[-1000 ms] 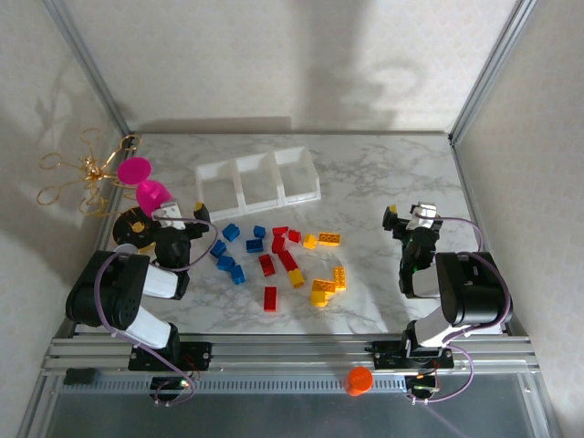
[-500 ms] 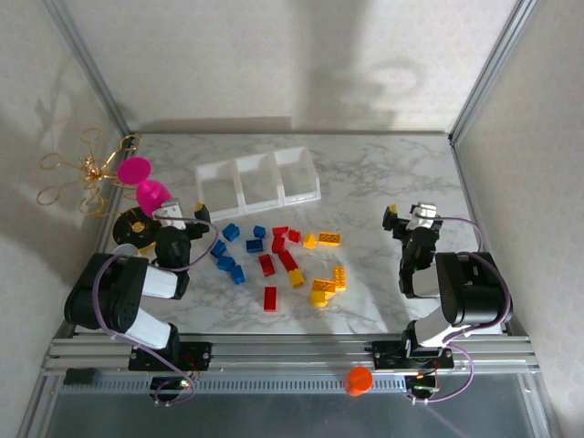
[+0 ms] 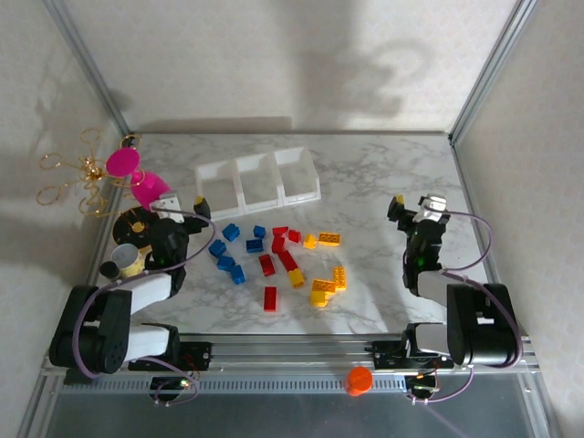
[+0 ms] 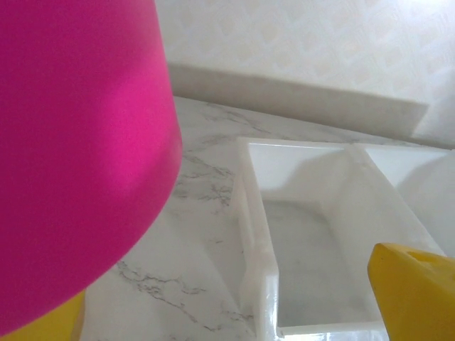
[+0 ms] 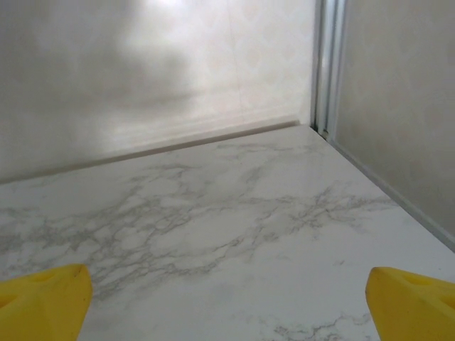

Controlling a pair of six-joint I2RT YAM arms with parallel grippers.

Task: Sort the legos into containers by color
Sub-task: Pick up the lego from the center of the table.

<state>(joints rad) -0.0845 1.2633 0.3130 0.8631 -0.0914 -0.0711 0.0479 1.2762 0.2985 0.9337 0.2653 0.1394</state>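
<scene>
Coloured legos [image 3: 278, 260] are strewn at the tray's [image 3: 258, 182] six o'clock; left gripper [image 3: 178, 210] and right gripper [image 3: 415, 205] are held spread for picking.

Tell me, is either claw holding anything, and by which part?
Nothing is held. The left gripper and the right gripper both stand open and empty; the legos lie loose on the table.

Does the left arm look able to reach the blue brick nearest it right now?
Probably yes: the left fingers are open, and only bare tabletop lies between them and the nearest blue brick.
</scene>
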